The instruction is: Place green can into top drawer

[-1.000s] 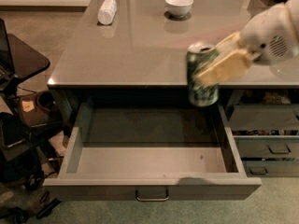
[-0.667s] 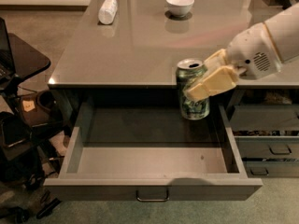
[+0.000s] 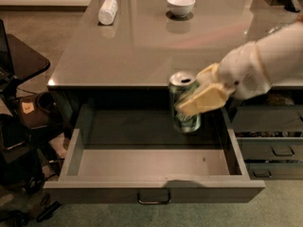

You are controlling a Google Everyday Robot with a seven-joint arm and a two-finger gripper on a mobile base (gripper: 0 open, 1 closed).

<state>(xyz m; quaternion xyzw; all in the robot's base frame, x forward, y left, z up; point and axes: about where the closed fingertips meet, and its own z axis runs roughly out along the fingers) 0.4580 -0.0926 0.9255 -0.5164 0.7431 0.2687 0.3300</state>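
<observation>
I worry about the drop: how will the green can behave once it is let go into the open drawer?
The can, clamped in the gripper above the drawer, looks thin-walled, so it is probably light and easy to dent. It is taller than wide, so it may tip on landing. Being round, it would likely roll across the flat drawer floor if it falls over.

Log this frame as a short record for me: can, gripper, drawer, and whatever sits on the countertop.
can: green can, roughly upright, held in the air over the right part of the open drawer, not yet set down
gripper: gripper shut on the can's side, arm reaching in from the right
drawer: top drawer pulled open
countertop: white bowl at the back, white bottle lying at the back left
</observation>
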